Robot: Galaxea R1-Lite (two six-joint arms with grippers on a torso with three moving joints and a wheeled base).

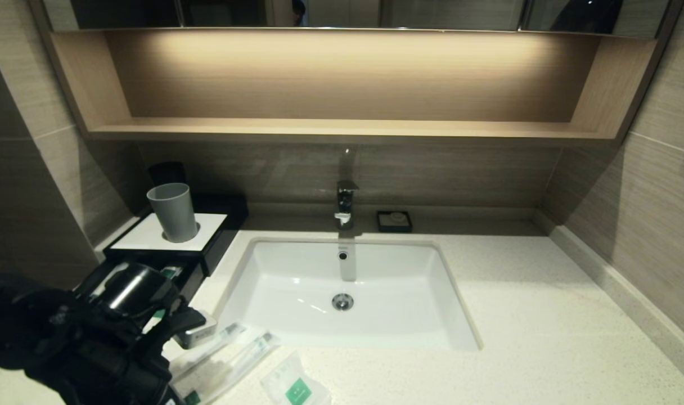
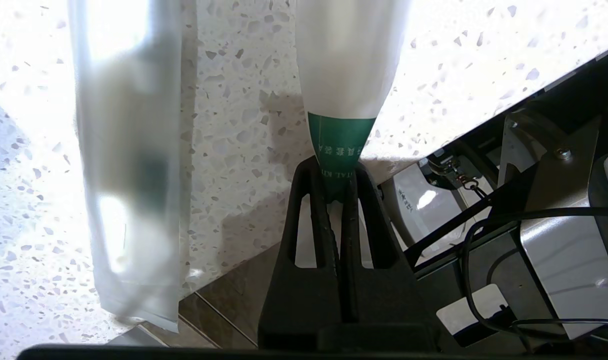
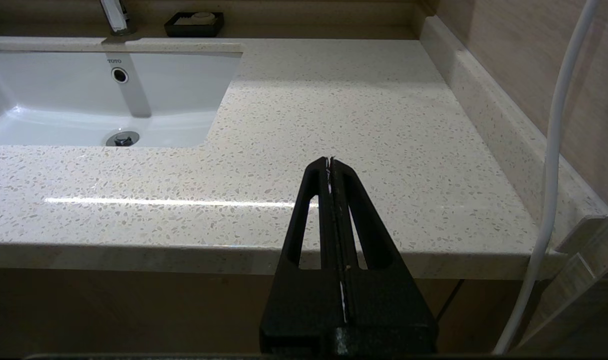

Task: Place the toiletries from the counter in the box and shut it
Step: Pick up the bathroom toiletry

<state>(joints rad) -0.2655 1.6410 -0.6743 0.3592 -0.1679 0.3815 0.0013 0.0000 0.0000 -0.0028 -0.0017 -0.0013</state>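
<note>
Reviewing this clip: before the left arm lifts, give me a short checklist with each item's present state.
1. Left gripper shut on the green end of a slim clear-wrapped stick: ok.
2. Second clear-wrapped stick lies apart from the held one on the cream speckled counter: ok.
3. Low black box with white top panel, drawer pulled open: ok.
4. Grey plastic cup stands upright on the box top: ok.
5. Small flat sachet with green label not yet in the drawer: not ok.
6. Right gripper shut, parked clear over the counter's right side: ok.
</note>
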